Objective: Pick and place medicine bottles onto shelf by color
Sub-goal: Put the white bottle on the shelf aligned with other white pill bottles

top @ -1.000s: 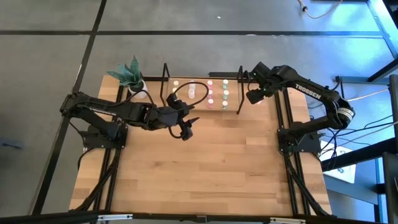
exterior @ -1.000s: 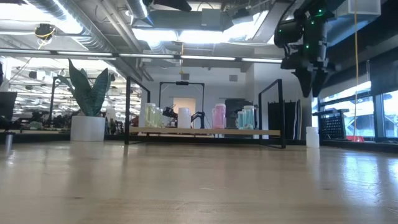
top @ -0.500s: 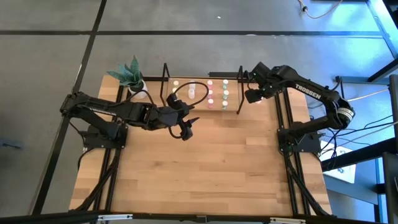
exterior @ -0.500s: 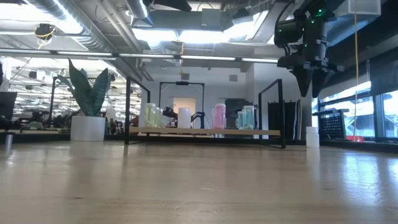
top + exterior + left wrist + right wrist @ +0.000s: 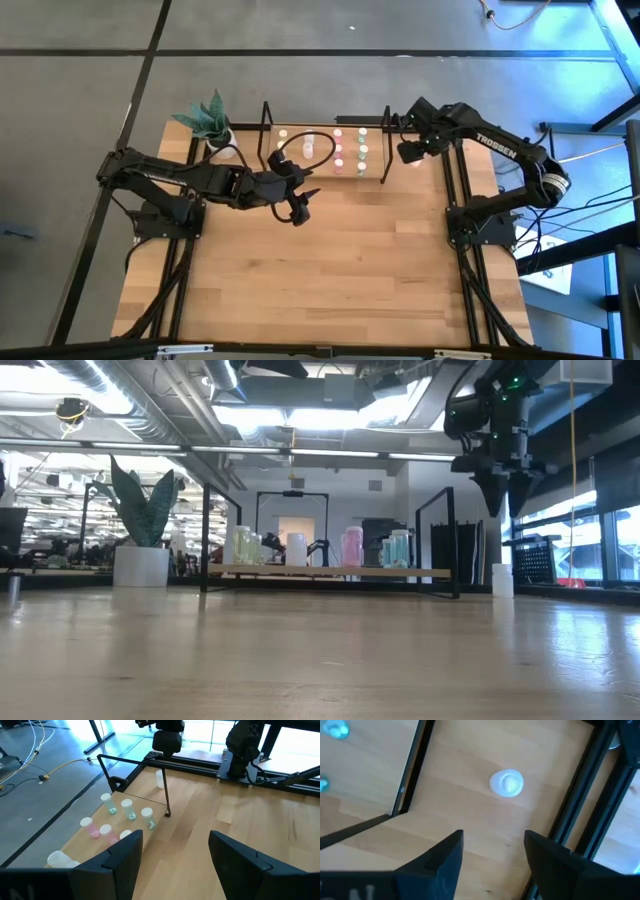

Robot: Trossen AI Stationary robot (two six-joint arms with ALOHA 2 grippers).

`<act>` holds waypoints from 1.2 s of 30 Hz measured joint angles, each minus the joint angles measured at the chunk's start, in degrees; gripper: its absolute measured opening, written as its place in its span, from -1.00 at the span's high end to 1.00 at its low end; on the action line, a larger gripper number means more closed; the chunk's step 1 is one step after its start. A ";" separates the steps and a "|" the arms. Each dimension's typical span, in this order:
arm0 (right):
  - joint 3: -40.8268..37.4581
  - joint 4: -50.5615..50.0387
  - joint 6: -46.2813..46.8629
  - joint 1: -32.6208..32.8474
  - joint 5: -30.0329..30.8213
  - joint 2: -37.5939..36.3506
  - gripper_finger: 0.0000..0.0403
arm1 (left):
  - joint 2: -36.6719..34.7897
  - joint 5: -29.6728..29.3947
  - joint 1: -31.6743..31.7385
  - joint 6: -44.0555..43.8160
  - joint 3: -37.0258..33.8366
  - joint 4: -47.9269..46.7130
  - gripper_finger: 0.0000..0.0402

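Note:
The shelf (image 5: 322,165) stands at the table's far edge. On its board stand yellowish and white bottles (image 5: 243,545) at the left, pink ones (image 5: 352,546) in the middle and greenish ones (image 5: 399,547) at the right. One white bottle (image 5: 506,783) stands upright on the table just right of the shelf's right frame; it also shows in the low view (image 5: 502,580). My right gripper (image 5: 492,855) hangs open above it, fingers pointing down, well clear of it (image 5: 505,495). My left gripper (image 5: 300,205) is open and empty, in front of the shelf.
A white plant pot (image 5: 218,137) with a green plant stands at the far left, beside the shelf. The shelf's black right frame (image 5: 412,775) is close to the loose white bottle. The right arm's base rails (image 5: 592,795) run on the bottle's other side. Bare tabletop (image 5: 330,270) lies toward the near edge.
My right gripper has shifted a little toward the table's right edge, still high above the loose white bottle and still open. My left arm has kept still.

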 joint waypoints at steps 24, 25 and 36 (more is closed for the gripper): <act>-5.48 8.23 -5.43 -0.34 7.09 3.37 -0.46 | 0.00 -0.04 1.76 0.00 0.00 -0.02 -0.10; -6.67 9.63 -6.81 -0.36 6.71 3.57 -0.46 | 0.00 -0.06 1.67 0.00 0.00 -0.02 -0.10; -11.29 15.42 -20.88 -3.86 5.32 3.78 -0.46 | 0.00 0.00 1.55 0.00 0.00 -0.02 -0.10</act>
